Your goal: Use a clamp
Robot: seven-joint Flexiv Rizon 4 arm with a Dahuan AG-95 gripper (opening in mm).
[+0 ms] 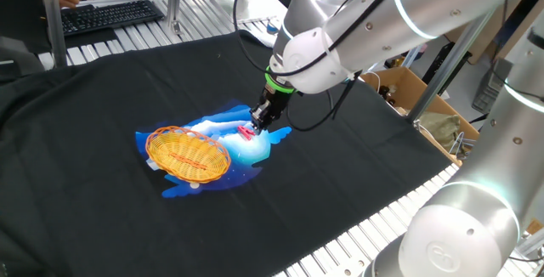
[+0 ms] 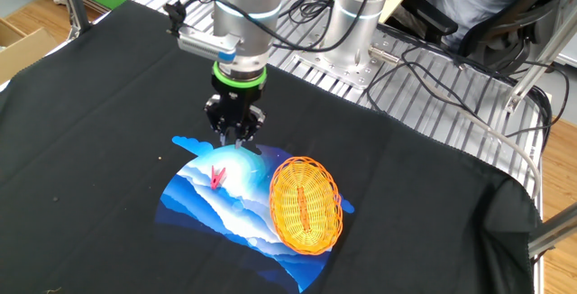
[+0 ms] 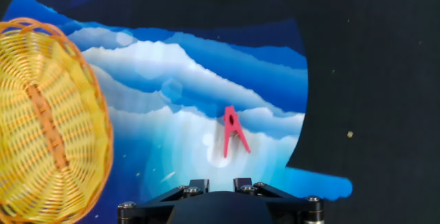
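The clamp (image 3: 233, 131) is a small pink-red clip lying flat on the pale middle of a blue-and-white printed cloth (image 3: 172, 80). It also shows in one fixed view (image 1: 248, 131) and in the other fixed view (image 2: 217, 177). My gripper (image 2: 236, 140) hangs just above the cloth, close beside the clamp and apart from it, and holds nothing. In the hand view only the finger stubs (image 3: 199, 183) show at the bottom edge, with a gap between them, and the clamp lies a short way ahead.
An orange woven basket (image 3: 82, 183) stands on the cloth's left side in the hand view, with a red streak inside; it also shows in both fixed views (image 1: 157, 151). Black fabric (image 1: 340, 183) covers the table. A keyboard (image 1: 110, 14) lies at the back.
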